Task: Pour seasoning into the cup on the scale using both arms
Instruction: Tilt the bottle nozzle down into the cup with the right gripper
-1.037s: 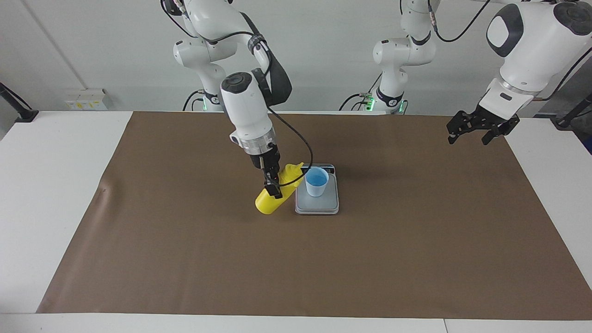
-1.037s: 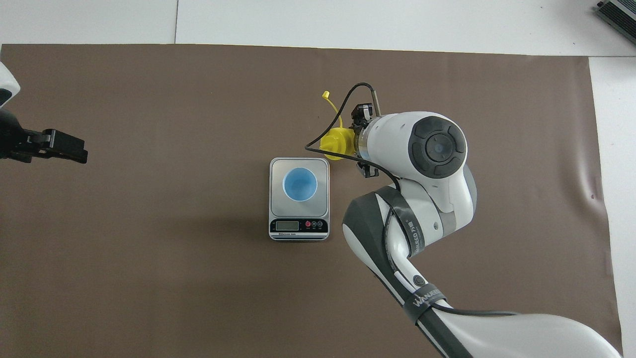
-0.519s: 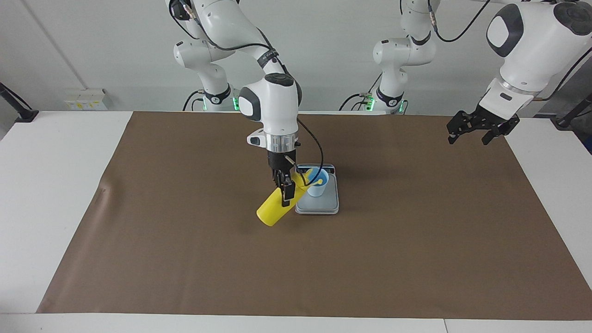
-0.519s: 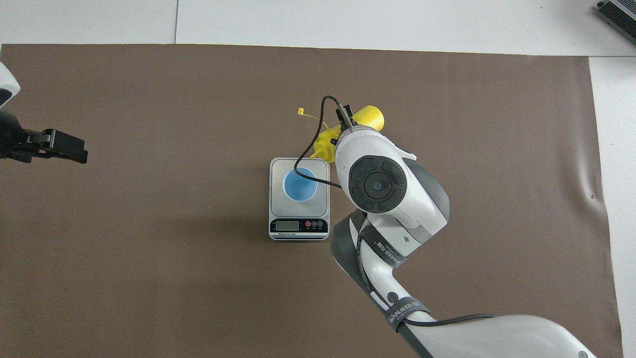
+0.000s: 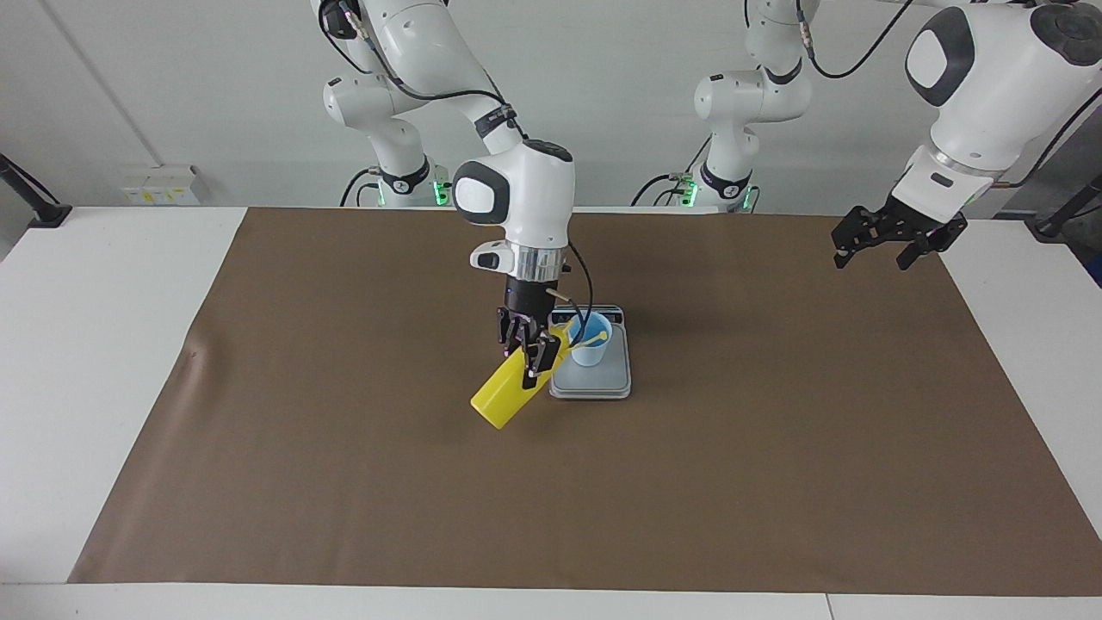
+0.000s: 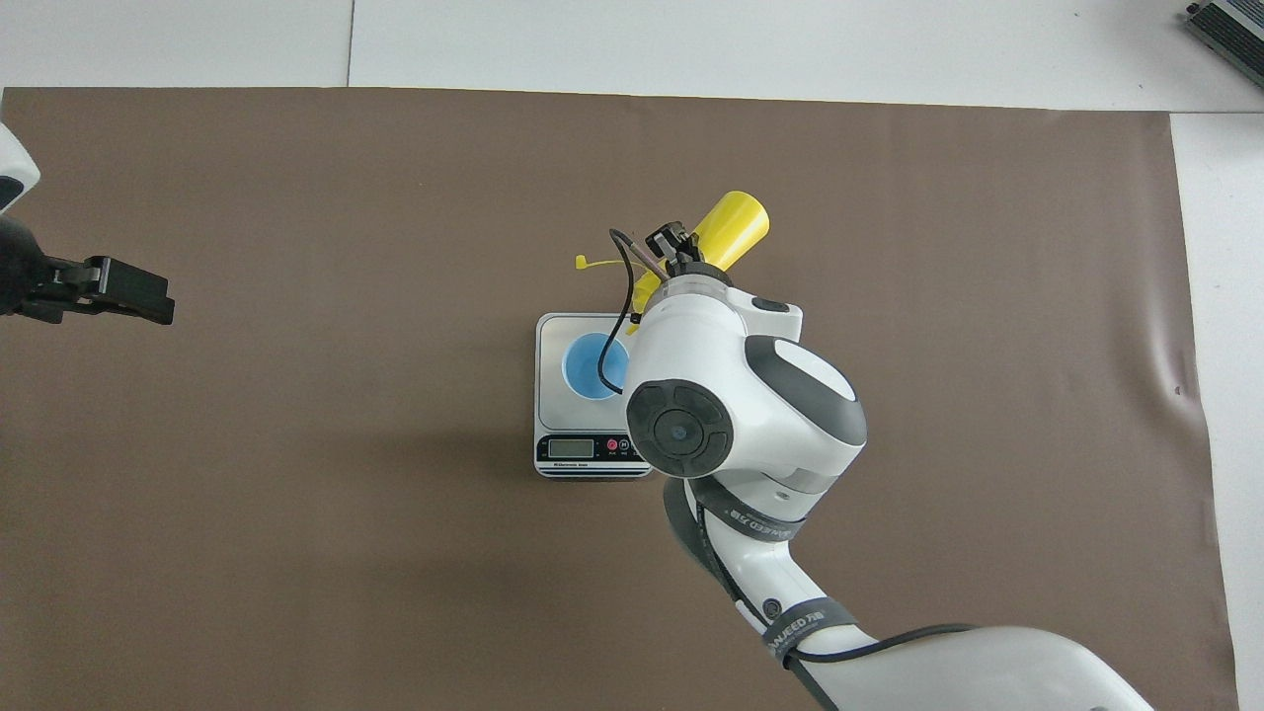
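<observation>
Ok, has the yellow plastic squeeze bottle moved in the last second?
Yes. The yellow plastic squeeze bottle, gripped by the right hand, has tipped further: its nozzle now reaches over the small light blue cup on the flat silver-grey scale, base swung away.

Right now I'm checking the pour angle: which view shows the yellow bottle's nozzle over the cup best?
The facing view: the yellow bottle, held by the right gripper, tilts its nozzle over the cup. In the overhead view the arm partly hides the nozzle; the bottle's base and cap strap show.
</observation>
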Motion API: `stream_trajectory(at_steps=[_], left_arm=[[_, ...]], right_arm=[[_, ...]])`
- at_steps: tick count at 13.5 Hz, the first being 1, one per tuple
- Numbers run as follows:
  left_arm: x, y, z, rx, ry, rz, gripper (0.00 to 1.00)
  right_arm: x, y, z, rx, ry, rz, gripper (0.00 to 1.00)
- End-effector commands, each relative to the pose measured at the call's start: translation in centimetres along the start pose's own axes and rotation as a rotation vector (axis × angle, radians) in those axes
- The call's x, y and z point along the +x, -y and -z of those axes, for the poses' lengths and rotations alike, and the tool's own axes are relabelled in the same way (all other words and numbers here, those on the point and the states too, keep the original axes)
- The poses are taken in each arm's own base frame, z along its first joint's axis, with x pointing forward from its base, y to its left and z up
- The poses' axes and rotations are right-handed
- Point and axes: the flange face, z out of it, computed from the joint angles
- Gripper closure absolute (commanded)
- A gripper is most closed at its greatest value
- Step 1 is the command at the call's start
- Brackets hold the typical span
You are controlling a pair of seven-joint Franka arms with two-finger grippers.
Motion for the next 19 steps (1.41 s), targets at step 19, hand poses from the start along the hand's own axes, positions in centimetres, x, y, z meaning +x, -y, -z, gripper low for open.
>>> stream_trajectory(at_steps=[19], left_arm=[[-0.7, 0.3, 0.0, 0.019, -0.012, 0.003, 0.0]], right_arm=[[-5.2, 0.1, 0.4, 0.177, -0.287, 0.178, 1.0]])
